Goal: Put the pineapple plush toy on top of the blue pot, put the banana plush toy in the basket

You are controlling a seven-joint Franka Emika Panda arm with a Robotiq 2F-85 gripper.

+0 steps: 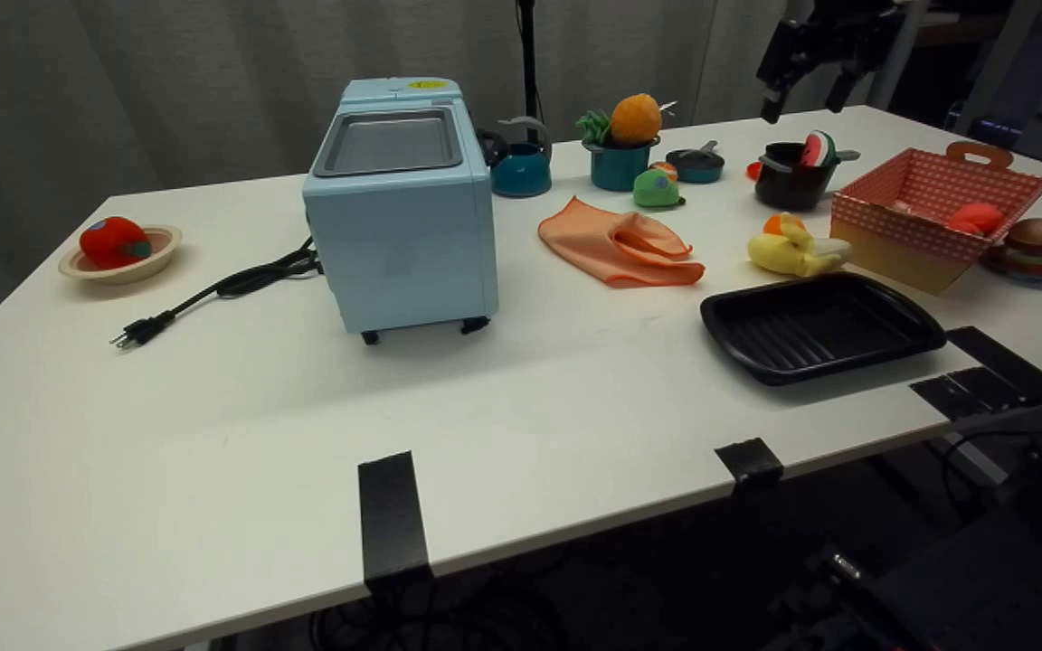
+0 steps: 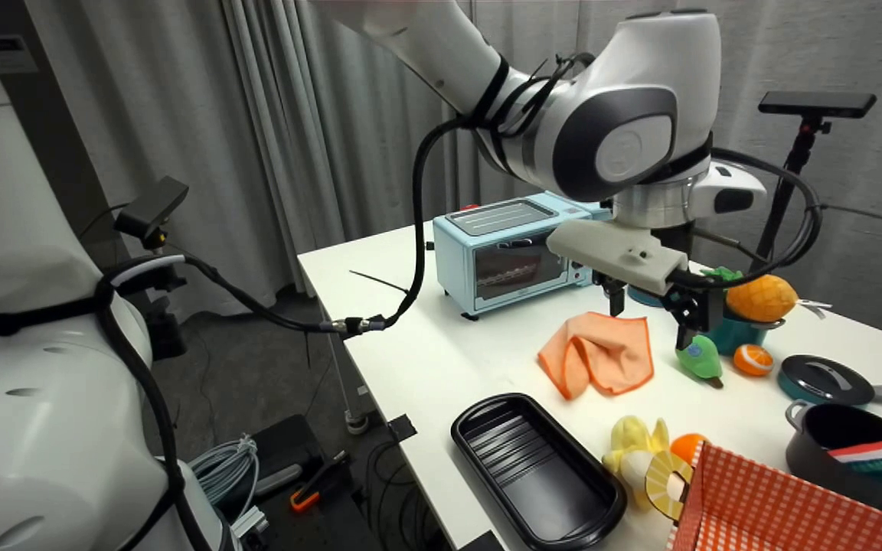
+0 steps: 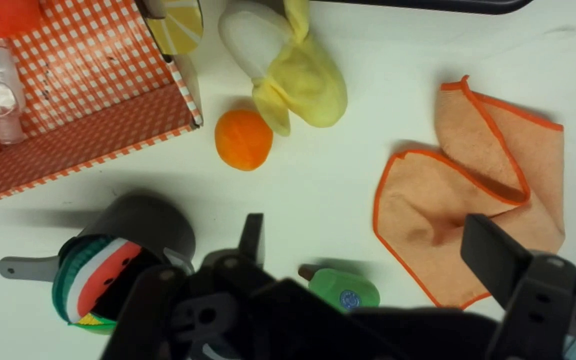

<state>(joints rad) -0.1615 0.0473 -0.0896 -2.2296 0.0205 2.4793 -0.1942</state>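
Note:
The pineapple plush toy lies on its side on top of the blue pot in both exterior views. Its green leaves hang over one side of the rim. The banana plush toy lies on the table between the black tray and the basket, outside it. My gripper is open and empty, held above the table near the green toy and the cloth. The pineapple is out of the wrist view.
An orange cloth, green toy and orange ball lie on the table. A black pot holds a watermelon toy. The black tray, light-blue toaster, kettle and lidded pan stand around.

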